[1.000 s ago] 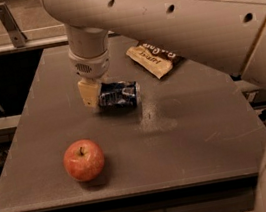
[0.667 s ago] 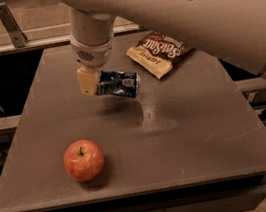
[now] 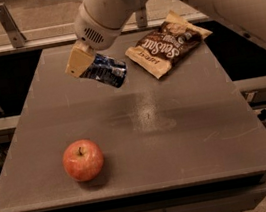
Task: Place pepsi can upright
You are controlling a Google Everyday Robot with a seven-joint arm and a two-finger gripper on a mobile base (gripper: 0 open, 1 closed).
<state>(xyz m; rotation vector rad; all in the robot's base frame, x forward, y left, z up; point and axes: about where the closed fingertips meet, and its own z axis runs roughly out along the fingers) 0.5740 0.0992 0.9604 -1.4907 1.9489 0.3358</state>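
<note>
The pepsi can [image 3: 107, 70], dark blue with pale marks, hangs tilted on its side in the air above the back middle of the grey table [image 3: 188, 134]. My gripper [image 3: 85, 64] is shut on the can's left end, with a cream-coloured finger [image 3: 79, 60] over it. The white arm reaches down from the upper right. The can's silver top is hidden.
A brown snack bag [image 3: 167, 42] lies flat at the back right of the table, just right of the can. A red apple [image 3: 83, 160] stands near the front left. A metal rail and dark floor lie beyond the table's back edge.
The can has been lifted off the table and raised, tilting as it goes. The arm has moved up and back, uncovering more of the snack bag.
</note>
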